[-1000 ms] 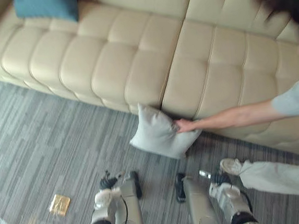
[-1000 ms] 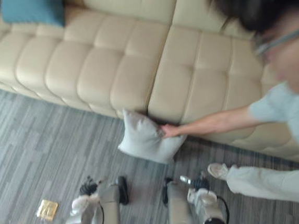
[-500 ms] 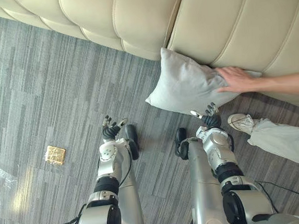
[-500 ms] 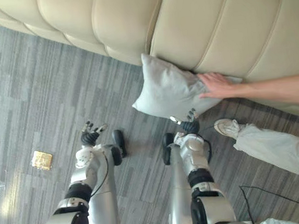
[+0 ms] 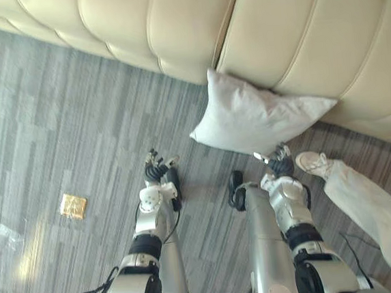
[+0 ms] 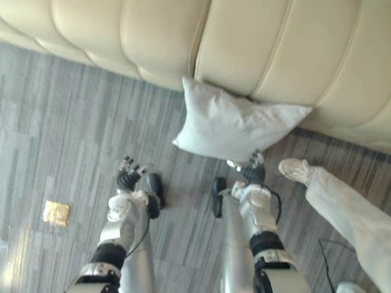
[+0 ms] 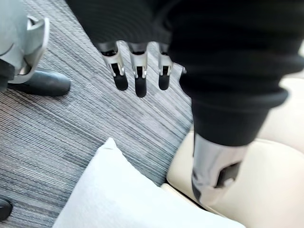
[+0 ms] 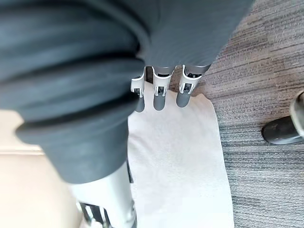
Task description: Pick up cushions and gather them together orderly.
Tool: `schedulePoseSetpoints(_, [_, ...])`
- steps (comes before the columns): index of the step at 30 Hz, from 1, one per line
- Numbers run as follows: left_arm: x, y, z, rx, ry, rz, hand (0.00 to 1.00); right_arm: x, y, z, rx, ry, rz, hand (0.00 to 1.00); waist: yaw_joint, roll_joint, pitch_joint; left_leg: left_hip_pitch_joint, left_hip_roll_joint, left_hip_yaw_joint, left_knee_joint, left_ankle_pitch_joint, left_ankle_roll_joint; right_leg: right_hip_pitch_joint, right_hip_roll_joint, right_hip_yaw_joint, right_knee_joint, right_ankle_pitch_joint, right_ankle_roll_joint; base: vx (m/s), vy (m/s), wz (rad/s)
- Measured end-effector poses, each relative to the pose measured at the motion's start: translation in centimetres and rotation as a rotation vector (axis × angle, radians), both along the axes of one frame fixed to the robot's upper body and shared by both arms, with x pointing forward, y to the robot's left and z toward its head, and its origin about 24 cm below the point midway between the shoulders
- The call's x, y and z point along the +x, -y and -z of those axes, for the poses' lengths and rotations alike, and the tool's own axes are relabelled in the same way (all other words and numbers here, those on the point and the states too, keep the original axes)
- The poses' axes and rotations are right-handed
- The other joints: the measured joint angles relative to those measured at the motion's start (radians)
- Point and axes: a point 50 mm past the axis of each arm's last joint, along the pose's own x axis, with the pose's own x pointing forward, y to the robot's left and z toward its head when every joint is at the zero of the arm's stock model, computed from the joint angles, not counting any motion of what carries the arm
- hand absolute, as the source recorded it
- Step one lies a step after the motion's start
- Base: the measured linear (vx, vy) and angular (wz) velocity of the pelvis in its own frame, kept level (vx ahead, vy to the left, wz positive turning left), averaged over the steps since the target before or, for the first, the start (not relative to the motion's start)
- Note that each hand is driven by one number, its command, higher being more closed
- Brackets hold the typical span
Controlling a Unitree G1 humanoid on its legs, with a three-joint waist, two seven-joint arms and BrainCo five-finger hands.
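Person [image 5: 368, 207] no longer touches grey cushion [image 5: 258, 119]; it leans alone on sofa [image 5: 171, 25] base.
Eye views: right hand [image 5: 277, 161] at cushion's 6 o'clock edge, left hand [image 5: 156, 169] at 8 o'clock, over carpet [image 5: 57, 131].
Left wrist: fingers [image 7: 137, 78] straight, empty.
Right wrist: fingers [image 8: 159, 92] straight above cushion, no grasp.
Pickup not started.

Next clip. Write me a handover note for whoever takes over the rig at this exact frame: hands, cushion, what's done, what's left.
Left hand: open, empty, over the carpet, short of the cushion.
Right hand: open, fingers straight at the cushion's near edge; no grasp, contact unclear.
Cushion: on the floor, leaning against the sofa front.
Done: nothing lifted yet.
Left: grasp the cushion, lift it, probably set it neatly on the sofa. A person's shoe is close by the right hand.
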Motion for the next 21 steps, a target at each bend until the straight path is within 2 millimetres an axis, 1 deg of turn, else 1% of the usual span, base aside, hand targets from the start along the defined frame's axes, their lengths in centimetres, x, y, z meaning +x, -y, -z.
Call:
schedulePoseSetpoints(1, [-1.0,-0.3,1.1,-0.001,-0.038,-0.009,0.00,-1.1,0.1,1.1,0.001,-0.038,0.000,0.00,0.000,-0.001,-0.020,0.041,-0.001,0.005,-0.030,0.003,0.000,0.039,0.000,-0.002,-0.028,0.004,0.000,0.05,-0.057,-0.04])
schedulePoseSetpoints(3, [-3.5,-0.9,3.8,-0.003,-0.139,-0.022,0.00,-3.6,0.1,3.4,0.013,-0.121,-0.003,0.00,-0.004,0.000,-0.045,0.167,-0.009,0.018,-0.103,0.014,-0.008,0.158,0.001,-0.004,-0.096,0.012,0.000,0.09,-0.054,-0.06])
schedulePoseSetpoints(4, [-4.2,-1.0,4.5,-0.005,-0.167,-0.021,0.00,-4.4,0.1,4.0,0.020,-0.144,-0.001,0.00,-0.006,-0.002,-0.055,0.196,-0.011,0.019,-0.121,0.017,-0.011,0.186,0.001,-0.005,-0.112,0.013,0.000,0.14,-0.041,-0.03])
schedulePoseSetpoints(6, [-7.5,-1.4,7.3,-0.012,-0.293,-0.026,0.00,-7.8,-0.1,6.6,0.049,-0.253,0.004,0.00,-0.013,-0.006,-0.119,0.314,-0.014,0.031,-0.195,0.024,-0.020,0.301,0.004,-0.011,-0.185,0.017,0.002,0.16,-0.032,-0.04])
schedulePoseSetpoints(7, [-7.9,-1.5,7.6,-0.012,-0.308,-0.025,0.00,-8.2,-0.2,6.9,0.052,-0.268,0.003,0.00,-0.013,-0.008,-0.127,0.331,-0.015,0.034,-0.206,0.026,-0.020,0.317,0.004,-0.011,-0.196,0.019,0.003,0.13,-0.016,-0.09])
schedulePoseSetpoints(9, [-10.5,-1.8,9.5,-0.012,-0.403,-0.026,0.00,-11.1,-0.1,8.7,0.062,-0.366,-0.005,0.00,-0.018,-0.008,-0.199,0.415,-0.015,0.046,-0.268,0.033,-0.027,0.396,0.009,-0.016,-0.275,0.035,0.009,0.12,0.006,-0.11])
schedulePoseSetpoints(10, [-11.2,-1.7,10.0,-0.007,-0.430,-0.019,0.00,-11.9,-0.1,9.3,0.060,-0.400,-0.007,0.00,-0.019,-0.007,-0.217,0.446,-0.016,0.052,-0.290,0.034,-0.029,0.425,0.010,-0.016,-0.301,0.041,0.012,0.17,0.032,-0.16])
schedulePoseSetpoints(11, [-12.3,-1.6,10.8,-0.004,-0.475,-0.014,0.00,-13.1,0.0,10.0,0.068,-0.442,-0.006,0.00,-0.021,-0.007,-0.239,0.491,-0.016,0.064,-0.323,0.038,-0.031,0.468,0.013,-0.015,-0.340,0.052,0.016,0.16,0.040,-0.28])
schedulePoseSetpoints(12, [-13.9,-1.5,11.7,-0.016,-0.541,-0.008,0.00,-14.5,-0.2,10.8,0.085,-0.498,-0.008,0.00,-0.022,-0.006,-0.283,0.540,-0.014,0.084,-0.370,0.044,-0.032,0.514,0.018,-0.011,-0.400,0.071,0.021,0.17,0.042,-0.28])
schedulePoseSetpoints(13, [-14.1,-1.5,11.9,-0.018,-0.551,-0.007,0.00,-14.7,-0.2,10.9,0.087,-0.506,-0.009,0.00,-0.022,-0.006,-0.289,0.552,-0.014,0.088,-0.380,0.046,-0.033,0.523,0.019,-0.009,-0.411,0.075,0.023,0.14,0.037,-0.35])
schedulePoseSetpoints(14, [-14.9,-1.6,12.4,-0.019,-0.584,-0.008,0.00,-15.4,-0.3,11.3,0.095,-0.533,-0.013,0.00,-0.022,-0.008,-0.307,0.586,-0.015,0.108,-0.415,0.054,-0.034,0.547,0.021,0.002,-0.445,0.090,0.023,0.13,0.034,-0.34])
schedulePoseSetpoints(18, [-16.8,-1.7,13.4,-0.020,-0.669,0.005,0.00,-17.2,-0.9,12.5,0.131,-0.617,-0.019,0.00,-0.027,0.000,-0.353,0.702,-0.019,0.162,-0.527,0.081,-0.044,0.637,0.033,0.024,-0.561,0.140,0.028,0.09,0.022,-0.36])
schedulePoseSetpoints(21, [-17.7,-1.7,13.9,-0.019,-0.710,0.015,0.00,-18.2,-0.3,12.9,0.155,-0.648,0.016,0.00,-0.039,0.009,-0.374,0.772,-0.025,0.181,-0.595,0.101,-0.048,0.700,0.042,0.038,-0.631,0.173,0.030,0.08,0.013,-0.23])
